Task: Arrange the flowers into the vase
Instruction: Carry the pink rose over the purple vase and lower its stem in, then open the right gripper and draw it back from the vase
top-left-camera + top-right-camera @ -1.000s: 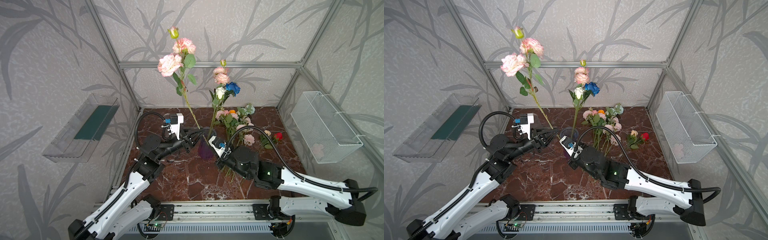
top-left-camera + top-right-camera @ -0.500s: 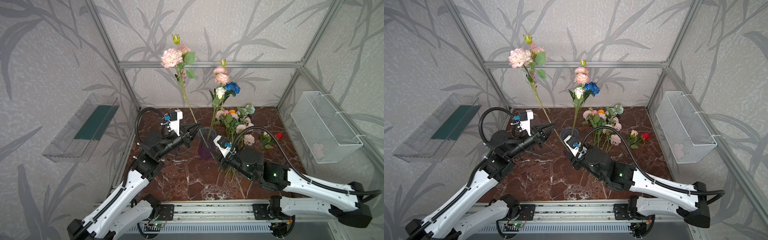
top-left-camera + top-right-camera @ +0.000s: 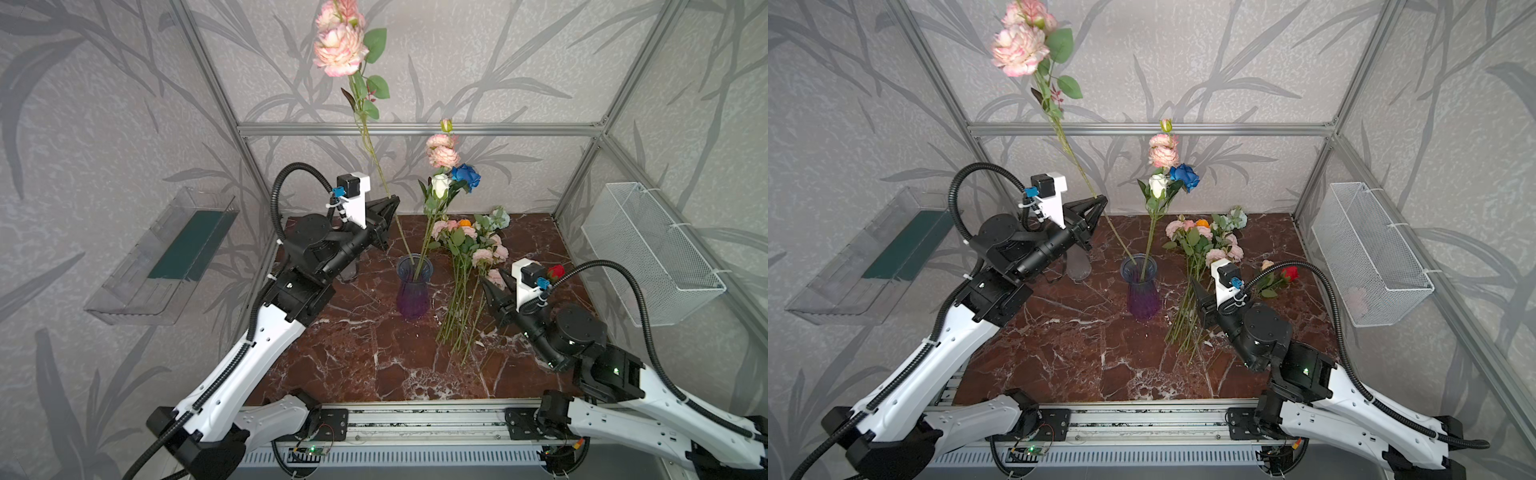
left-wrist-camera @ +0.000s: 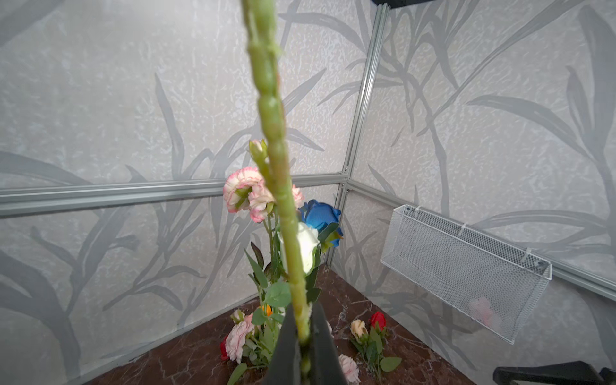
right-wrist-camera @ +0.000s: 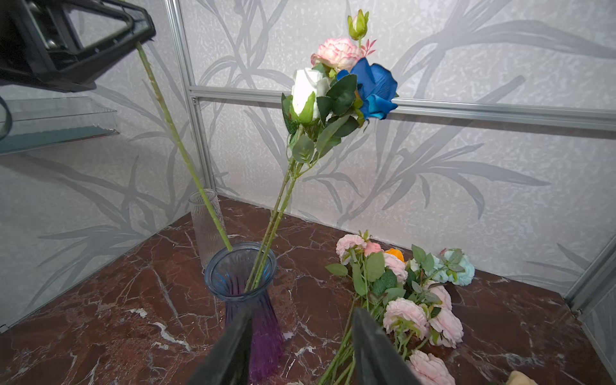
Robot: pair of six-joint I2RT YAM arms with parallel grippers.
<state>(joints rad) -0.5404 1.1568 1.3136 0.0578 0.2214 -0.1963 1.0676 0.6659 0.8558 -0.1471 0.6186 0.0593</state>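
marble tabletop (image 3: 353,353) underneath, left gripper (image 3: 392,202) clamps the pink flower (image 3: 340,50), stem tip at the vase (image 3: 413,291) mouth below it, probably needing lowering next; right gripper (image 5: 301,311) gapes empty.

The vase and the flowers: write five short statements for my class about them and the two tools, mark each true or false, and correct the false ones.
1. The left tool is shut on the stem of the tall pink flower. True.
2. That stem's lower end reaches the mouth of the purple vase. True.
3. The vase holds no other flowers. False: a white rose, a blue rose and a pink bloom stand in it.
4. The right tool grips a stem. False: it is open and empty.
5. The loose flowers lie left of the vase. False: in both top views they lie to its right.
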